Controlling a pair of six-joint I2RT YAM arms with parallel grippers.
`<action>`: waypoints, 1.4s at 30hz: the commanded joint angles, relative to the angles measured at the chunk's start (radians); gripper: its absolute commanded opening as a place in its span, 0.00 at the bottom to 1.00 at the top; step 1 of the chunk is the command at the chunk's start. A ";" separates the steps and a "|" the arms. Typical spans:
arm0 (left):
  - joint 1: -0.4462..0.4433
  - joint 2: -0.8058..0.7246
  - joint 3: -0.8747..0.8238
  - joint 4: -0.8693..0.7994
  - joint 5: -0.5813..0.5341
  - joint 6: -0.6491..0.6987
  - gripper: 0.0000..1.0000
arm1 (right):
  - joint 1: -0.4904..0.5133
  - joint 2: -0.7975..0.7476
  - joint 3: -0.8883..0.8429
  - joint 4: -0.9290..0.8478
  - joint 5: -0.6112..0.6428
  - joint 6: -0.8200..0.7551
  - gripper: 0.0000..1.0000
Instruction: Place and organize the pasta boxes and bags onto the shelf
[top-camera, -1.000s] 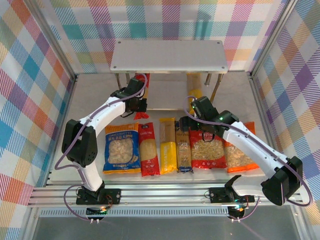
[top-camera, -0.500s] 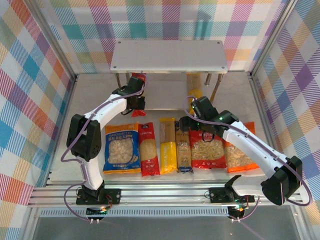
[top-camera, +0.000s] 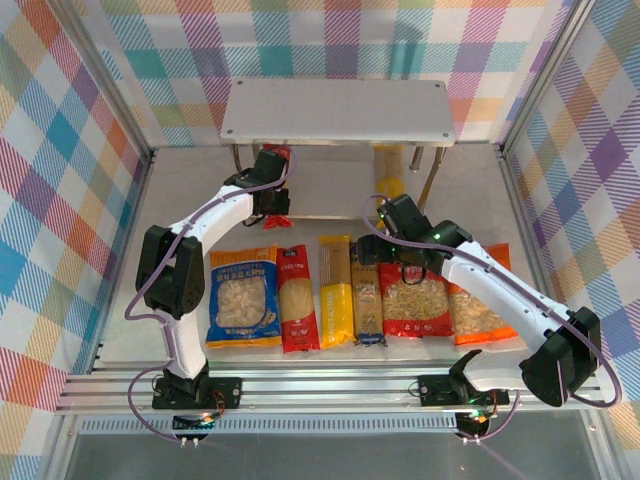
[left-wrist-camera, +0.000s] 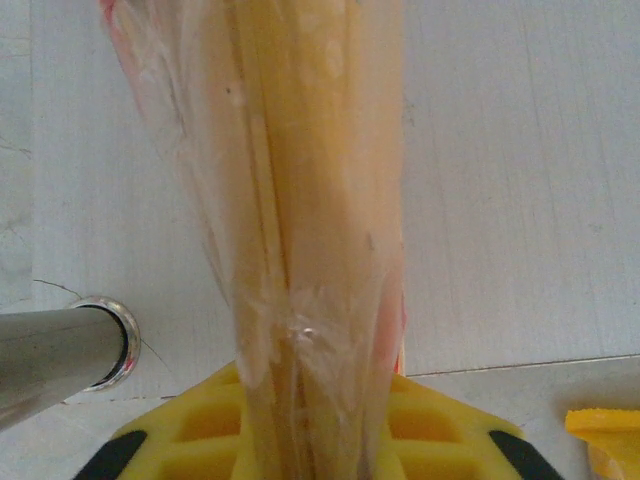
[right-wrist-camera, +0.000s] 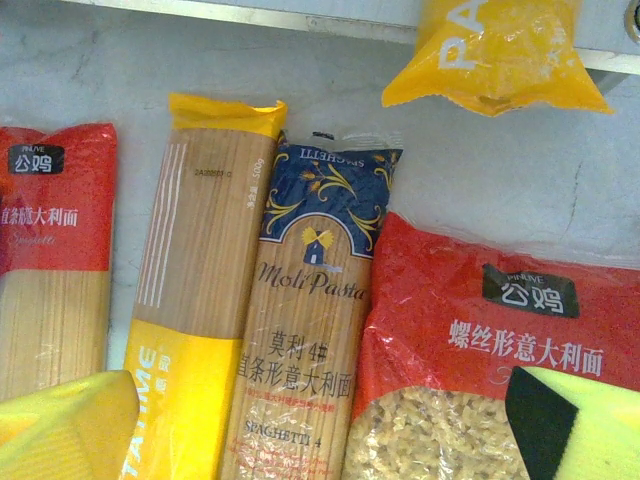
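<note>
Left wrist: left claw (left-wrist-camera: 315, 445) snug around red pasta pack (left-wrist-camera: 310, 200).

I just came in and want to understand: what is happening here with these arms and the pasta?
The left pincer holds a red pasta pack over the shelf's lower board, on its left side. A yellow pack already lies on that board at the right. The right pincer hovers open above the row of six packs and bags waiting on the table.
</note>
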 joint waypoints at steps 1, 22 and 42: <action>0.026 0.021 0.039 0.121 -0.039 -0.001 0.30 | 0.008 0.000 0.029 -0.022 -0.003 0.017 0.95; 0.017 -0.261 -0.301 0.378 0.065 0.006 0.67 | 0.036 0.014 0.015 -0.038 0.005 0.034 0.95; -0.379 -0.898 -0.761 0.101 -0.278 -0.320 0.62 | 0.336 0.214 -0.029 0.066 -0.083 0.205 0.92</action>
